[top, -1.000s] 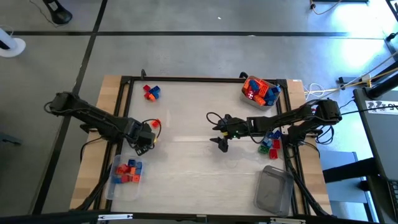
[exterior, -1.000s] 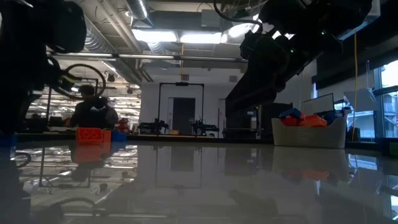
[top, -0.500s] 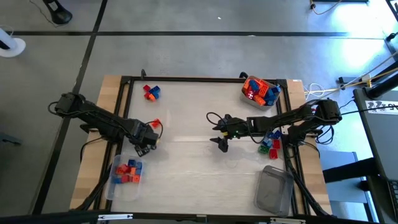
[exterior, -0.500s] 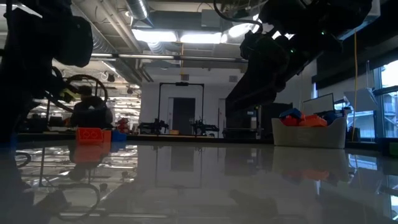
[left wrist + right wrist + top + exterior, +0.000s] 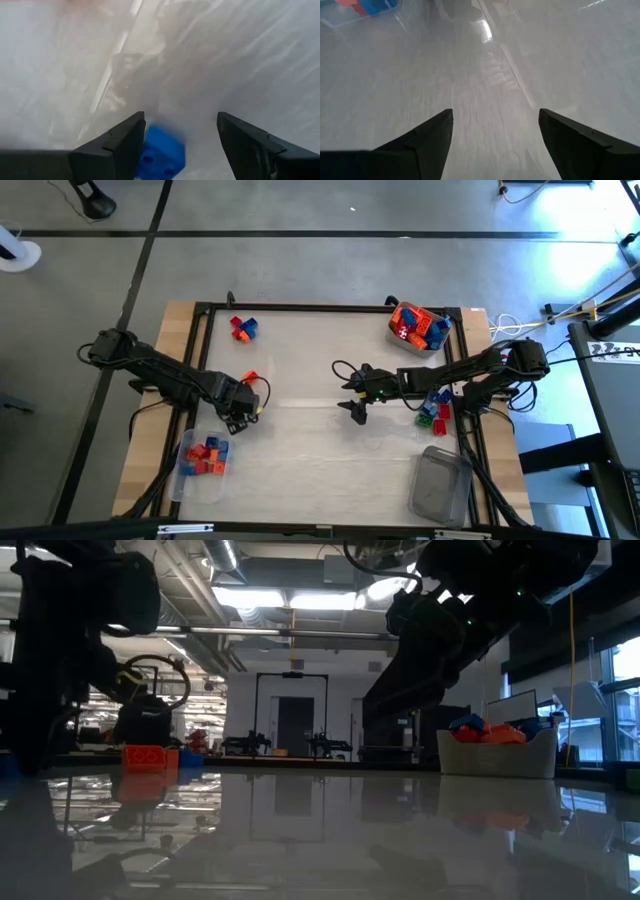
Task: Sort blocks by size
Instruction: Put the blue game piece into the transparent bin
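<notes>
Since the earlier frame the left arm has come down a little near the clear tub (image 5: 203,463) of blocks (image 5: 205,455) at the surface's (image 5: 300,440) front-left corner. Left pincer (image 5: 177,140) is spread wide over a blue block (image 5: 161,157). Right pincer (image 5: 495,132), far from that tub, gapes empty.

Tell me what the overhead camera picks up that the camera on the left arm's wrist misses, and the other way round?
Only the high view shows the layout: the right gripper open over the bare middle of the table, a tub of blocks at the far right corner, a small cluster of red, orange and blue blocks at the far left, and a tub near the left arm.

Only the left wrist view shows a blue block between the open fingers, closer to one of them.

Both show the left gripper and the pale tabletop.
</notes>
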Robot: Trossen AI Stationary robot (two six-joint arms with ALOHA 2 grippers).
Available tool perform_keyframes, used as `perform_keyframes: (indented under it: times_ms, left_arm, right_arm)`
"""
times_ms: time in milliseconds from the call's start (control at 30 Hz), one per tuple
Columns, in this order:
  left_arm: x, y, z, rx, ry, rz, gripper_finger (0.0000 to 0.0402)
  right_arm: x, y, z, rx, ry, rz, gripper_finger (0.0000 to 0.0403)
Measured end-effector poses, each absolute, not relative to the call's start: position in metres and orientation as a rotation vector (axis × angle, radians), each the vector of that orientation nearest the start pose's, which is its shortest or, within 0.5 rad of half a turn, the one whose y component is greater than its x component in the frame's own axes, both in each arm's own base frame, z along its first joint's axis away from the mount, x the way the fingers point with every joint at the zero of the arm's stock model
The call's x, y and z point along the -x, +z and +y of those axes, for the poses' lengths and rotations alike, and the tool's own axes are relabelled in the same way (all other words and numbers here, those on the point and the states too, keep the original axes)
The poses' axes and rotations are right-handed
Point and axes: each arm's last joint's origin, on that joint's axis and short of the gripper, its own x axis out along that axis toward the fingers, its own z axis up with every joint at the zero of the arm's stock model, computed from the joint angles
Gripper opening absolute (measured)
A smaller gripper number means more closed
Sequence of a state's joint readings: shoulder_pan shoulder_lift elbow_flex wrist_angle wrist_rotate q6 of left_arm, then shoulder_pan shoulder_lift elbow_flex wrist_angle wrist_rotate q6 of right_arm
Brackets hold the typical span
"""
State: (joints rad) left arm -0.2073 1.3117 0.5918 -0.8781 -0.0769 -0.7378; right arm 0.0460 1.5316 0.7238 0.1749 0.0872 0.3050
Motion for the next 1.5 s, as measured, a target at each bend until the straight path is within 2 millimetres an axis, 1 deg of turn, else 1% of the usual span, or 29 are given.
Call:
perform_keyframes:
  times_ms: [100, 200, 300, 433, 533, 867, 1033, 1200, 1333, 1400, 1500]
  left_arm:
    - [-0.170, 0.154, -0.034, 0.371, 0.531, 1.544, 0.0235]
    - [-0.173, 0.164, -0.034, 0.369, 0.561, 1.530, 0.0235]
    - [-0.173, 0.171, -0.034, 0.419, 0.616, 1.528, 0.0235]
    - [-0.164, 0.172, -0.033, 0.488, 0.704, 1.613, 0.0235]
    - [-0.161, 0.167, -0.033, 0.515, 0.713, 1.634, 0.0235]
    - [-0.159, 0.151, -0.034, 0.545, 0.659, 1.605, 0.0235]
    - [-0.166, 0.148, -0.035, 0.546, 0.585, 1.541, 0.0235]
    - [-0.182, 0.148, -0.038, 0.563, 0.466, 1.404, 0.0235]
    - [-0.190, 0.150, -0.040, 0.568, 0.404, 1.330, 0.0235]
    - [-0.191, 0.152, -0.040, 0.551, 0.393, 1.336, 0.0235]
    - [-0.191, 0.162, -0.041, 0.535, 0.412, 1.378, 0.0235]
  right_arm:
    - [-0.300, 0.175, 0.011, -0.253, -0.136, 0.619, 0.0294]
    - [-0.300, 0.175, 0.011, -0.252, -0.137, 0.619, 0.0294]
    - [-0.300, 0.175, 0.011, -0.250, -0.143, 0.618, 0.0294]
    - [-0.300, 0.175, 0.011, -0.250, -0.143, 0.619, 0.0294]
    - [-0.300, 0.175, 0.011, -0.250, -0.143, 0.619, 0.0294]
    - [-0.300, 0.174, 0.011, -0.250, -0.144, 0.624, 0.0294]
    - [-0.300, 0.174, 0.011, -0.250, -0.143, 0.622, 0.0294]
    - [-0.300, 0.174, 0.011, -0.250, -0.143, 0.619, 0.0294]
    - [-0.300, 0.174, 0.011, -0.250, -0.143, 0.619, 0.0294]
    - [-0.300, 0.174, 0.011, -0.250, -0.143, 0.619, 0.0294]
    - [-0.300, 0.175, 0.011, -0.250, -0.143, 0.619, 0.0294]
